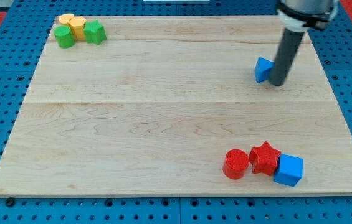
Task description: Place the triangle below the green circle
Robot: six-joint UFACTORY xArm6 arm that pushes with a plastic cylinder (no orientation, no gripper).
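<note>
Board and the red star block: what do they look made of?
Board: looks like pale wood, matte, with visible grain lines and plank seams, unpainted or lightly sealed. Red star block: uniform saturated colour with a soft sheen, which suggests plastic or painted wood; the view cannot settle which.

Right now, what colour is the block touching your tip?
Blue: the blue triangle, on the view's left side of my tip. Camera view shows it.

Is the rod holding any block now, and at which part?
Nothing is held. My tip only stands against the right side of the blue triangle block.
</note>
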